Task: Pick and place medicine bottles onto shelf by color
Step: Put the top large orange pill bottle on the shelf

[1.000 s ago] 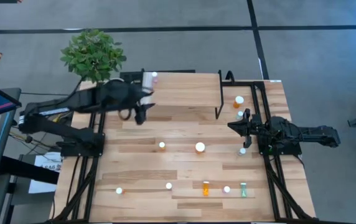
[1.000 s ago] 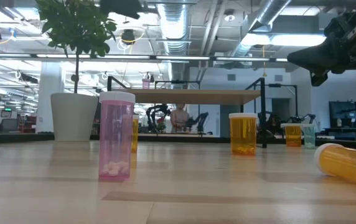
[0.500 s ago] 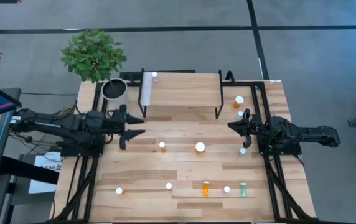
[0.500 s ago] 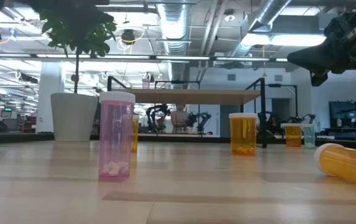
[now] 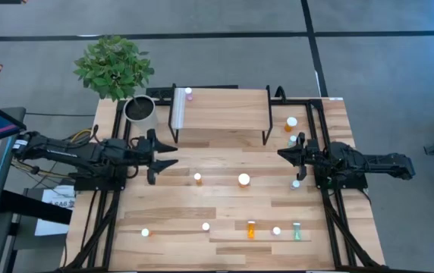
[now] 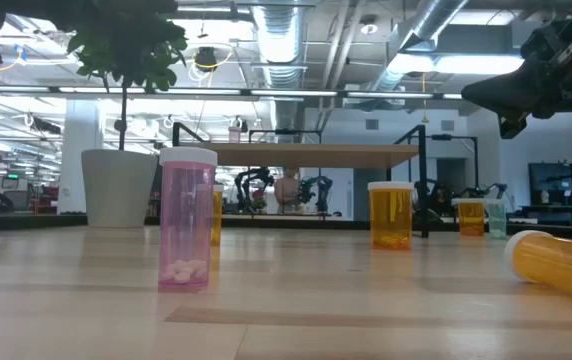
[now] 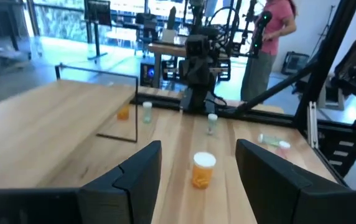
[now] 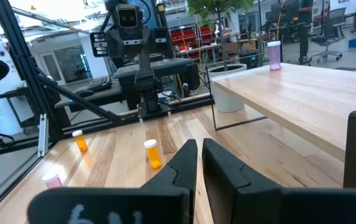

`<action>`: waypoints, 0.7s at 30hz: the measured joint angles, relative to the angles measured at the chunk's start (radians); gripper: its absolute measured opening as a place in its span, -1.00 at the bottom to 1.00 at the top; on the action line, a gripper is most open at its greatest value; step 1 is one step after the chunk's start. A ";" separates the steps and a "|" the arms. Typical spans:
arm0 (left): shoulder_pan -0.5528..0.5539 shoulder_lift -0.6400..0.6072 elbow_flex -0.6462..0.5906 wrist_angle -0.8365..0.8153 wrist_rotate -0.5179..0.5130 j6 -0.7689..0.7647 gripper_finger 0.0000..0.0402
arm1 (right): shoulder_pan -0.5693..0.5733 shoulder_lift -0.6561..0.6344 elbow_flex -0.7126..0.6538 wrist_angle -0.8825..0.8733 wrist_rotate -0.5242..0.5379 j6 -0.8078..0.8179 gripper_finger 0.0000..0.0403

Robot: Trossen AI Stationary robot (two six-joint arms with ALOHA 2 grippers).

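- While its fingers stand spread and empty, the left end effector (image 5: 161, 155) hovers over the bench (image 5: 224, 205) in front of the shelf (image 5: 221, 110), near its left end.
- Pressed together, the right end effector (image 5: 284, 152) waits at the bench's right edge, holding nothing.
- One pink bottle (image 5: 189, 93) stands on the shelf (at its back left corner, beside the white strip).
- Two orange bottles (image 5: 198, 178) stand mid-bench, between the arms.
- Another orange bottle (image 5: 290, 122) stands right of the shelf, near the right arm.
- Several more bottles sit along the front of the bench, among them a lying green bottle (image 5: 297, 231).
- At the back left corner stands a potted plant (image 5: 114, 67).
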 joint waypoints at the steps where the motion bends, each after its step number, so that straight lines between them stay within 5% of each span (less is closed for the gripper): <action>1: 0.000 0.000 0.000 0.013 0.000 0.008 -0.03 | 0.000 0.000 0.000 0.000 0.000 0.000 -0.74; 21: 0.001 0.000 0.000 0.048 -0.078 0.102 -0.03 | 0.000 0.000 0.000 0.000 0.000 0.000 -0.74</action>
